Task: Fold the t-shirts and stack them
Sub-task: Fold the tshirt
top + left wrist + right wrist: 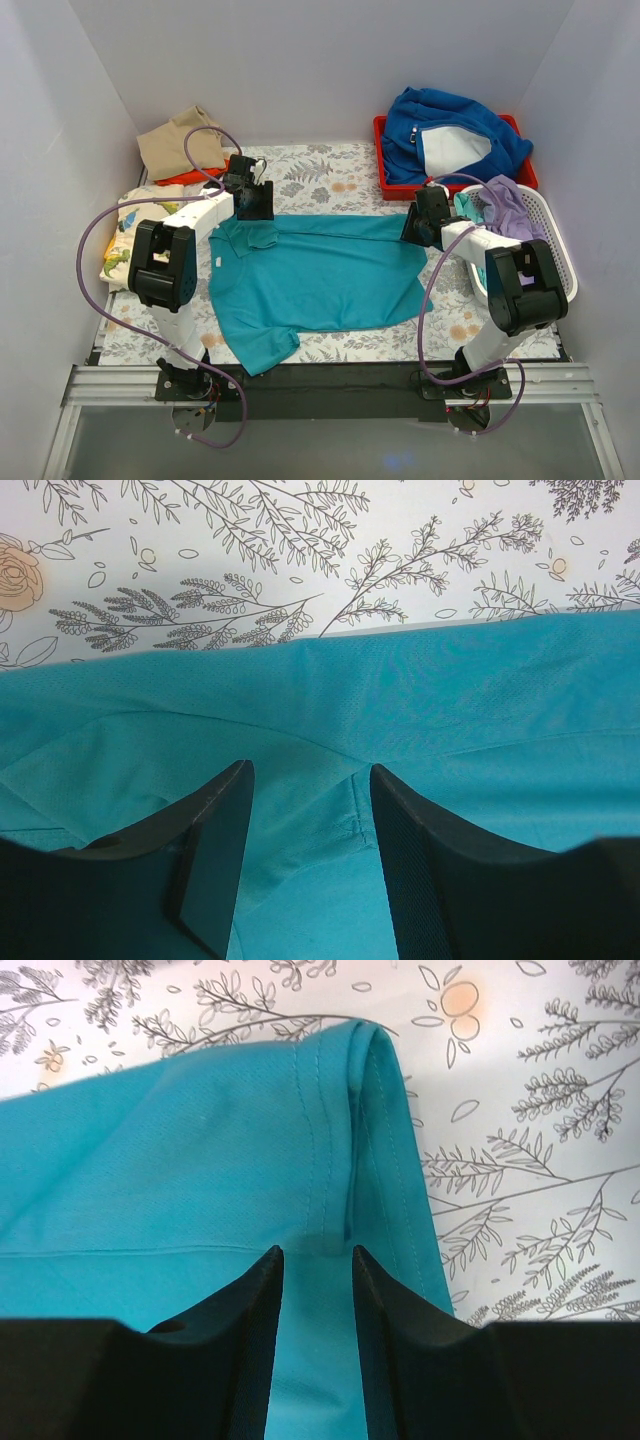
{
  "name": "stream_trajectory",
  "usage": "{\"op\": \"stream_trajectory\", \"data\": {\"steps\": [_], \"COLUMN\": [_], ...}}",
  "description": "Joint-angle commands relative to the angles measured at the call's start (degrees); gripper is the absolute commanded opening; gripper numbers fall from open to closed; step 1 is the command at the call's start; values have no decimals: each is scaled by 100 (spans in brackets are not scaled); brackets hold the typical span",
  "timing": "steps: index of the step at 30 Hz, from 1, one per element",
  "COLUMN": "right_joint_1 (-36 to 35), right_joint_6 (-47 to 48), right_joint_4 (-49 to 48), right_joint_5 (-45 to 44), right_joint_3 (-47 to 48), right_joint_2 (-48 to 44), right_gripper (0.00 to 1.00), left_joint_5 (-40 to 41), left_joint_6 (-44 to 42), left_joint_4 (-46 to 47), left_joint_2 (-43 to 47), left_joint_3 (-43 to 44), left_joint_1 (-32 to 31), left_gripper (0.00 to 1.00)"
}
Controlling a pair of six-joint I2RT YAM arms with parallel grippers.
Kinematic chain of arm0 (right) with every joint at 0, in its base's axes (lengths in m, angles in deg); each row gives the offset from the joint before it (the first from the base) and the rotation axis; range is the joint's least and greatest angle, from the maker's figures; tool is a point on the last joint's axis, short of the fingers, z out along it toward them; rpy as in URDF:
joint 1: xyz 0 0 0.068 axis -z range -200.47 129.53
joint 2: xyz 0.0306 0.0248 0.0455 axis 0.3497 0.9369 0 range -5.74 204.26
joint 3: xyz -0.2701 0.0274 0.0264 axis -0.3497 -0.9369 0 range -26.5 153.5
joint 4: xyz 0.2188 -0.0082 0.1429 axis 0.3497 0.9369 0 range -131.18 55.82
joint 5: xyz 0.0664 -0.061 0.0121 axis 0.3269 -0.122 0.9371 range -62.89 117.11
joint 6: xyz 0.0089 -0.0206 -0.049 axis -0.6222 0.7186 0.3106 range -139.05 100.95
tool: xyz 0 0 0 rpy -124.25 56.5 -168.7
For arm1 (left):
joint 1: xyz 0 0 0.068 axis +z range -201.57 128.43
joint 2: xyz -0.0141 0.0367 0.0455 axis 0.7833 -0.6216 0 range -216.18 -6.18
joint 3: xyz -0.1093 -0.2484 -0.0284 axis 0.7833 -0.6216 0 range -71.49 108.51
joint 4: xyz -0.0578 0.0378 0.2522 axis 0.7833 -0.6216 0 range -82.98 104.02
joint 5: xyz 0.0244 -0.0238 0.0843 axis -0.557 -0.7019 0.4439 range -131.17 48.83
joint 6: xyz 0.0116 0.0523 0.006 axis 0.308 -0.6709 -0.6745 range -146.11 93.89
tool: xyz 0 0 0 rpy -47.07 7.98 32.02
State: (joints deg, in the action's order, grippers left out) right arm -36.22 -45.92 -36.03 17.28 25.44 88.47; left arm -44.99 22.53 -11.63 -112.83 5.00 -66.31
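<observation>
A teal t-shirt (320, 275) lies spread on the floral tablecloth, its far edge straight and one sleeve sticking out at the near left. My left gripper (254, 205) hangs over the shirt's far left corner. In the left wrist view it (310, 772) is open, with teal cloth (420, 690) and a stitched seam showing in the gap. My right gripper (416, 226) is at the far right corner. In the right wrist view it (317, 1252) is open too, just short of the doubled hem (345, 1130).
Tan (180, 140), orange (185, 178) and dinosaur-print (125, 235) shirts are piled at the far left. A red bin (380, 160) holds the blue fleece (450, 130). A white basket (555, 240) at the right holds lavender (510, 205) and mint (467, 206) shirts.
</observation>
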Motion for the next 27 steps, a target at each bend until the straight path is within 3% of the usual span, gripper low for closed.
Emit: {"op": "stream_trajectory", "data": {"steps": [1, 8, 11, 12, 13, 15, 16, 27], "right_joint_1": [54, 81, 89, 89, 89, 89, 89, 98], "right_joint_6": [33, 59, 112, 130, 182, 235, 270, 903], "right_joint_4": [-409, -462, -664, -725, -752, -796, -822, -524], "right_joint_5": [130, 209, 253, 262, 314, 332, 367, 675], "right_joint_3": [9, -9, -61, -88, -123, -158, -176, 34], "right_joint_2": [123, 396, 378, 344, 282, 168, 20, -1221], "right_gripper": [40, 36, 31, 27, 15, 3, 1, 1], "left_joint_5": [56, 74, 135, 153, 205, 232, 241, 276], "left_joint_6": [-48, -57, -65, -74, -74, -83, -100, -109], "left_joint_4": [7, -28, -28, -28, -28, -19, -28, -28], "left_joint_2": [13, -31, -23, -22, -22, -22, -22, -23], "left_joint_3": [-2, -2, -2, -20, -11, -20, -20, -2], "left_joint_1": [15, 7, 6, 6, 6, 24, 15, 68], "left_gripper": [49, 49, 49, 49, 49, 49, 49, 49]}}
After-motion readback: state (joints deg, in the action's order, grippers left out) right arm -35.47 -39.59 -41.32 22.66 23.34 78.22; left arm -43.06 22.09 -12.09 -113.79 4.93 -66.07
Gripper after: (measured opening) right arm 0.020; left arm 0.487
